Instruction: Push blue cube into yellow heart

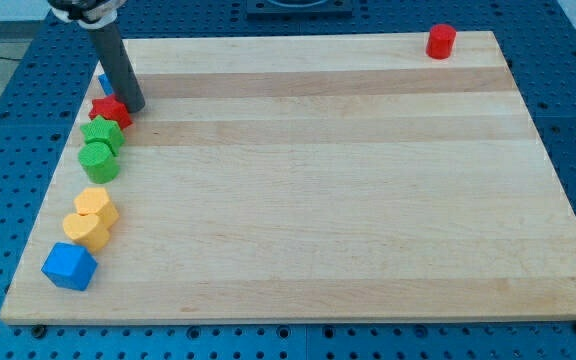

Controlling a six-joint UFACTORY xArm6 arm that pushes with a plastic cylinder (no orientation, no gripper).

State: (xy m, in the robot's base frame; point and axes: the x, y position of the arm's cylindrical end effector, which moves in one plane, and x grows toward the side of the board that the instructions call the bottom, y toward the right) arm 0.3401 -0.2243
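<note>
The blue cube [69, 266] sits near the board's bottom-left corner. Just above it two yellow blocks touch each other: the upper one looks six-sided, and the lower one looks like the yellow heart and lies between the six-sided one and the cube. My tip [134, 106] is far up the left edge, right beside a red star [108, 110], well away from the blue cube.
Two green blocks [101, 132] [99, 160] lie in a column below the red star. A second blue block [105, 82] is partly hidden behind the rod. A red cylinder [440, 41] stands at the top right. The wooden board [318, 200] rests on a blue perforated table.
</note>
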